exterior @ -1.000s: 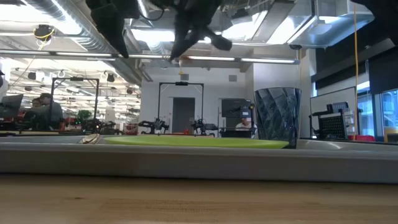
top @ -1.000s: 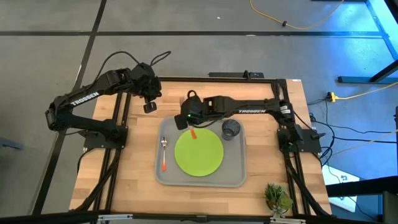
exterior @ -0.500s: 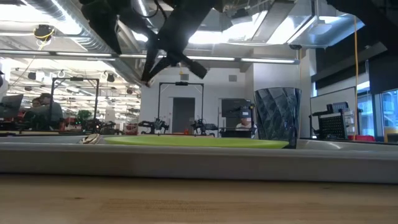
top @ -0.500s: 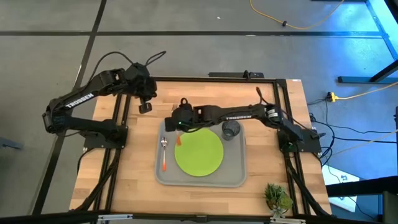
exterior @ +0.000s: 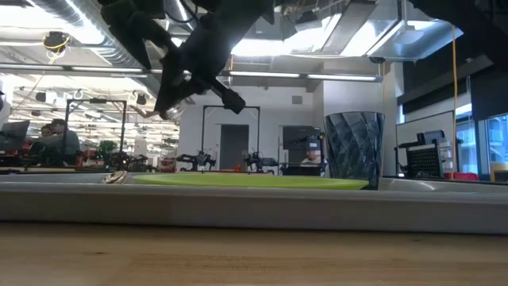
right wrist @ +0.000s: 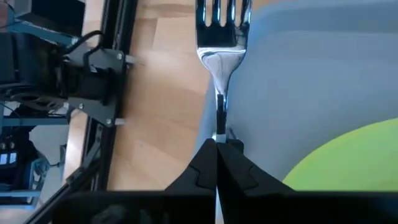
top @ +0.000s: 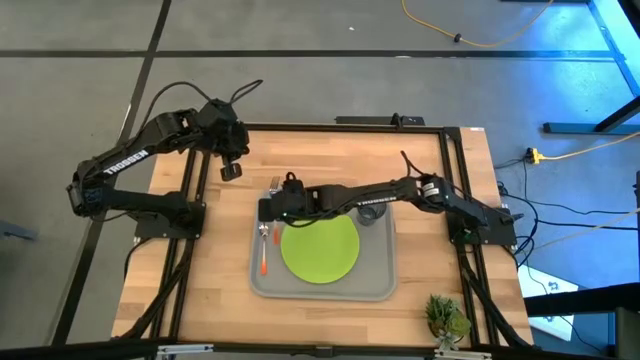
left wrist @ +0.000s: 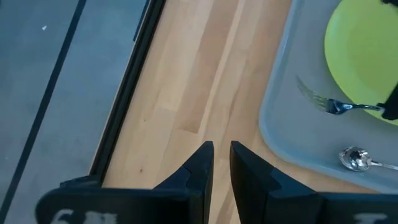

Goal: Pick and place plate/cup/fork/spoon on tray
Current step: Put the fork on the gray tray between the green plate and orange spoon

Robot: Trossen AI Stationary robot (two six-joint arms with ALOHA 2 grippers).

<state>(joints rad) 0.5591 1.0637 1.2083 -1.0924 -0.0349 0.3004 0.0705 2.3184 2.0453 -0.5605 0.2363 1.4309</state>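
Note:
The light grey tray (top: 380,285) lies mid-table with the lime-green plate (top: 320,248) flat on it. The spoon (top: 263,240) lies on the tray's left part, left of the plate. The dark cup (exterior: 353,151) stands upright at the tray's far side and is half hidden under my right arm in the high view. My right gripper (top: 268,208) is shut on the fork (right wrist: 222,56) above the tray's far left part, close over the spoon. My left gripper (top: 231,171) hangs slightly open and empty over bare wood beyond the tray's far left corner. My right gripper pinches the fork's thin metal neck (right wrist: 219,127) between its two fingertips, just behind the tines. The fingers reach in from the table's right side, slanting down. The tines (left wrist: 308,93) stick out ahead of the fingertips. The fork is lifted clear of the tray.
A small green plant (top: 447,318) stands near the table's near right corner. Black frame rails (top: 190,230) run along both sides of the table. Bare wood lies left of the tray (left wrist: 186,93). People sit in the room behind the table, far off.
My right gripper has carried the fork toward the table's left edge, from over the plate's far rim to over the tray's left part beside the spoon, and has come lower. It has stayed shut on the fork. My left gripper has drawn back a little toward the far left.

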